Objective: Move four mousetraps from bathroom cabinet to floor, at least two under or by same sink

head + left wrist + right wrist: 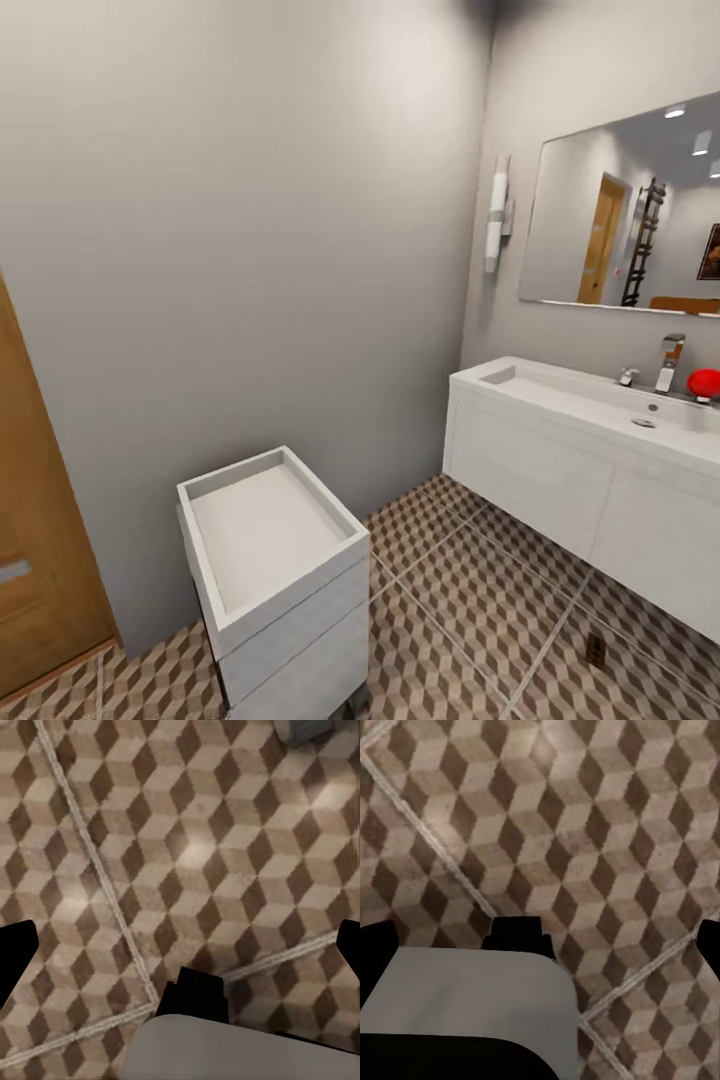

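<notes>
One small dark wooden mousetrap (595,651) already lies flat on the cube-patterned brown and beige tiled bathroom floor (470,600), just before the long white wall-hung sink unit (560,470). Left fingers (15,960) and right fingers (709,945) are spread apart, empty, with only floor beneath them.

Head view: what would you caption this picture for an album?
A grey-walled bathroom: white sink unit under a mirror, a white boxy unit on cube-patterned floor tiles, one small brown mousetrap near the sink.
</notes>
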You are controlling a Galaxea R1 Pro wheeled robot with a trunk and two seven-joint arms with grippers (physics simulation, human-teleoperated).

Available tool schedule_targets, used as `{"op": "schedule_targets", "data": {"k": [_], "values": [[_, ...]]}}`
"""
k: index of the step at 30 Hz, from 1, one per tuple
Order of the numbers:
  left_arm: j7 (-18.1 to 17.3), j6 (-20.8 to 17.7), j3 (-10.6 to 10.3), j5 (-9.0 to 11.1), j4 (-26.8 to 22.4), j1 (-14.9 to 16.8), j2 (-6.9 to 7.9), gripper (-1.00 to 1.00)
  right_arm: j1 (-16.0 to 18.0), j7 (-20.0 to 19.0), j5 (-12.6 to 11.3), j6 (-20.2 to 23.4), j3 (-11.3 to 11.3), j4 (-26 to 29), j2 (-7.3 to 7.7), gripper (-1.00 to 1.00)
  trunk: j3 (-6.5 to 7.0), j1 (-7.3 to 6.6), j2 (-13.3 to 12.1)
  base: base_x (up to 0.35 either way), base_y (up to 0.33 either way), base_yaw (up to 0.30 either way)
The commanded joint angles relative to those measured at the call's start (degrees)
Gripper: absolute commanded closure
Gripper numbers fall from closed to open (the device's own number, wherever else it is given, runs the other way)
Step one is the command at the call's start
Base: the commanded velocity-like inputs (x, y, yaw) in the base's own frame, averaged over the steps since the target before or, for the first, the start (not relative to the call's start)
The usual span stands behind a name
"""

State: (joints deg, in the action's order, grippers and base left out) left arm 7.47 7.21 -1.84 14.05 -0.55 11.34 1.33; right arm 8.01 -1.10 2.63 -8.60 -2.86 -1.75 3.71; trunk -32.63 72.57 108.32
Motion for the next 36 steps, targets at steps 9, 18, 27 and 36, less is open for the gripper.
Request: {"op": "schedule_targets", "data": {"k": [9, 18, 27, 36], "values": [[0.08, 0.18, -0.22, 0.37, 0.05, 0.04, -0.01, -1.0, 0.07, -0.44, 0.27, -0.07, -0.31, -0.19, 0.04, -1.0, -0.06, -0.01, 0.03, 0.0, 0.0, 0.28], [0.08, 0.18, -0.19, 0.37, 0.04, 0.07, -0.01, -1.0, 0.07, -0.28, 0.27, 0.8, -0.31, -0.15, 0.03, -1.0, -0.06, -0.01, 0.03, 0.0, 0.0, 0.28], [0.08, 0.18, -0.26, 0.37, 0.04, 0.04, -0.01, -1.0, 0.07, -0.63, 0.35, 0.95, -0.29, -0.11, 0.05, -1.0, -0.06, -0.01, 0.03, 0.0, 0.0, 0.28], [0.08, 0.18, -0.19, 0.37, 0.06, 0.04, -0.01, -1.0, 0.07, -0.65, 0.36, 0.95, -0.31, -0.11, 0.06, -1.0, -0.06, -0.01, 0.03, 0.0, 0.0, 0.28]]}}
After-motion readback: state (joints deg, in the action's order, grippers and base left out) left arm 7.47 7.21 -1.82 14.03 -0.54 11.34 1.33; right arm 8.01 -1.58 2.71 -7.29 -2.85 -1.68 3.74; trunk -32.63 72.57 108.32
